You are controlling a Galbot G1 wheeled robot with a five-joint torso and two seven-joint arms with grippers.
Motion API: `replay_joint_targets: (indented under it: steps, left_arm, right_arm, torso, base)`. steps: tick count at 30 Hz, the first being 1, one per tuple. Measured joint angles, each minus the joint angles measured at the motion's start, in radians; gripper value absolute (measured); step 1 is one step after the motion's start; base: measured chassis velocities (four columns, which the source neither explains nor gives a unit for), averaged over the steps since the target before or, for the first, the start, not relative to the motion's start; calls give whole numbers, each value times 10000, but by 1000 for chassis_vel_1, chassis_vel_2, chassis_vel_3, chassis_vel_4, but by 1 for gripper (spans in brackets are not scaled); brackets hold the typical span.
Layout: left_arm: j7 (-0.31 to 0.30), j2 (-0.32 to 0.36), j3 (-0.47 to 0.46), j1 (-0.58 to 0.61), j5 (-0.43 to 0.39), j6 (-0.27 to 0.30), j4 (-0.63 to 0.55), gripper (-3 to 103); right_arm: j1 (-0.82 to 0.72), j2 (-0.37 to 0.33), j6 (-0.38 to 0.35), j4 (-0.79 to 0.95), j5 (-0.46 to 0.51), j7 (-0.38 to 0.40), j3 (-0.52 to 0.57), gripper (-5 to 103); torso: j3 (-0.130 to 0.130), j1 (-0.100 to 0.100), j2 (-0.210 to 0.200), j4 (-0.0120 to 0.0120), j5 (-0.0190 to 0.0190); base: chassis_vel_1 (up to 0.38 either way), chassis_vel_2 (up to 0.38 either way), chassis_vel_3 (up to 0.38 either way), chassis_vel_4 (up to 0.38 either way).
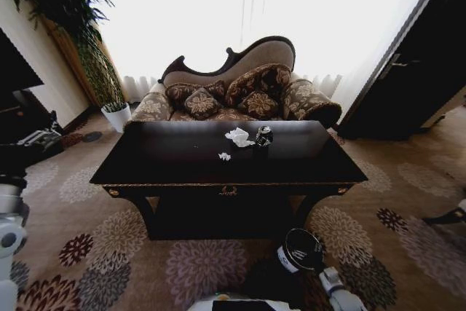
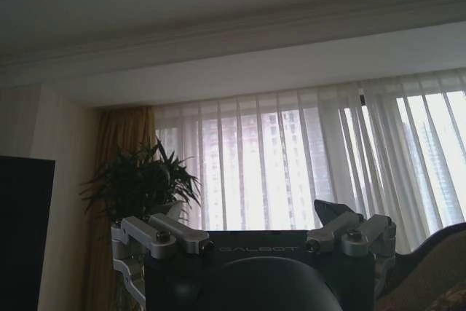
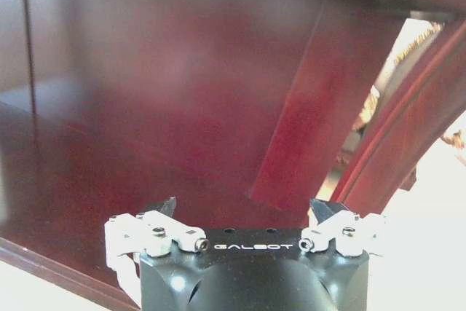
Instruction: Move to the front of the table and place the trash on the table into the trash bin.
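The dark glossy table (image 1: 182,169) stands right ahead of me, in front of a patterned sofa. On its top near the middle lie a crumpled white tissue (image 1: 239,136), a dark drink can (image 1: 263,136) upright beside it, and a tiny white scrap (image 1: 224,156). The black trash bin (image 1: 302,249) with a white label sits on the carpet before the table's right half, tilted. My left gripper (image 2: 251,213) is open and empty, pointing up at the curtains. Also open and empty, my right gripper (image 3: 245,207) faces a red-brown wooden surface. Both are away from the trash.
The sofa (image 1: 240,96) with cushions stands behind the table. A white plant pot (image 1: 116,116) and a tall plant are at the back left. Dark furniture lines the left edge and a dark door the right. Flowered carpet (image 1: 109,238) surrounds the table.
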Motion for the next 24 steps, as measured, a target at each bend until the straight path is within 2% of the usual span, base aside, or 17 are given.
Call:
replay_joint_targets:
  steps: [1, 2, 3, 6, 9, 12, 14, 15, 18, 19, 21, 24]
  left_arm:
    - [-4, 27, 33, -22, -2, 10, 55, 100]
    - [-19, 61, 114, -67, -3, 34, 82, 100]
    - [-22, 64, 140, -85, -3, 40, 83, 100]
    - [-29, 60, 183, -109, -2, 48, 76, 100]
    - [-34, 37, 206, -98, 0, 71, 22, 100]
    - [-38, 41, 199, -89, -5, 77, 14, 100]
    - [-45, 45, 137, -67, -32, 81, 9, 100]
    - [-45, 45, 137, -67, -32, 81, 9, 100]
    - [-52, -34, -25, 73, -61, 82, -74, 100]
    - [-52, -34, -25, 73, -61, 82, -74, 100]
    - [-61, -100, -48, 107, -58, 82, -111, 100]
    - [-74, -137, -30, 112, -13, 100, -108, 100]
  right_arm:
    - [-424, -28, 0, 769, -51, -228, 400, 100]
    - [-1063, 10, 134, 2200, -358, -533, 1267, 100]
    - [-1249, 45, 167, 2637, -427, -557, 1511, 100]
    - [-1609, 142, 153, 3484, -366, -541, 1894, 100]
    - [-2102, 304, -156, 4754, -91, -406, 2531, 100]
    - [-2243, 259, -166, 5066, -67, -474, 3027, 100]
    - [-2453, 71, -132, 5220, 662, -624, 3317, 100]
    - [-2453, 71, -132, 5220, 662, -624, 3317, 100]
    - [-2755, -176, -581, 5842, 2806, -575, 3286, 100]
    - [-2755, -176, -581, 5842, 2806, -575, 3286, 100]
    - [-2799, -293, -950, 6560, 3885, -331, 3283, 100]
    - [-2746, -350, -1314, 7313, 4574, 99, 3456, 100]
  torso:
    - [0, 0, 0, -1, 0]
    - [0, 0, 2, 1, -5]
    - [-1, 0, 2, 2, -5]
    - [0, 0, 2, 0, -2]
    - [0, 0, 1, 1, 0]
    - [-1, -1, 2, 1, -3]
    - [0, 0, 2, 1, -5]
    - [0, 0, 2, 1, -5]
    - [0, 0, 1, -1, 1]
    - [0, 0, 1, -1, 1]
    - [0, -1, 2, 1, 1]
    - [0, 0, 2, 2, -4]
  base:
    - [0, 0, 0, 0]
    - [0, 0, 0, 0]
    - [0, 0, 0, 0]
    - [0, 0, 0, 0]
    - [0, 0, 0, 0]
    - [0, 0, 0, 0]
    - [0, 0, 0, 0]
    - [0, 0, 0, 0]
    - [0, 0, 0, 0]
    - [0, 0, 0, 0]
    - [0, 0, 0, 0]
    - [0, 0, 0, 0]
